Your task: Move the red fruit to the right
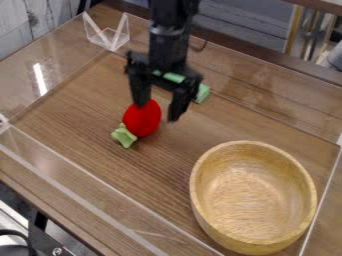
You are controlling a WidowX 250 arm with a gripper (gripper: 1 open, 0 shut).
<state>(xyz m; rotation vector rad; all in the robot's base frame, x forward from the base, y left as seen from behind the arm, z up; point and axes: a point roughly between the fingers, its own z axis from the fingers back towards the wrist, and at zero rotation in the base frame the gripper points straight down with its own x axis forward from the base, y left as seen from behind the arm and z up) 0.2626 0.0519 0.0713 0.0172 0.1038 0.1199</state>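
The red fruit [142,119] lies on the wooden table, oval, with its pale green leafy cap [124,138] pointing toward the lower left. My gripper [158,103] hangs straight down just above and behind the fruit, its two black fingers spread open, the left one over the fruit's top and the right one off to its right. Nothing is held between the fingers. The arm hides the fruit's top edge.
A flat green rectangular block [201,93] lies behind the gripper, mostly covered by it. A large wooden bowl [254,195] stands at the lower right. Clear acrylic walls [54,80] ring the table, with a clear bracket [104,32] at the back left.
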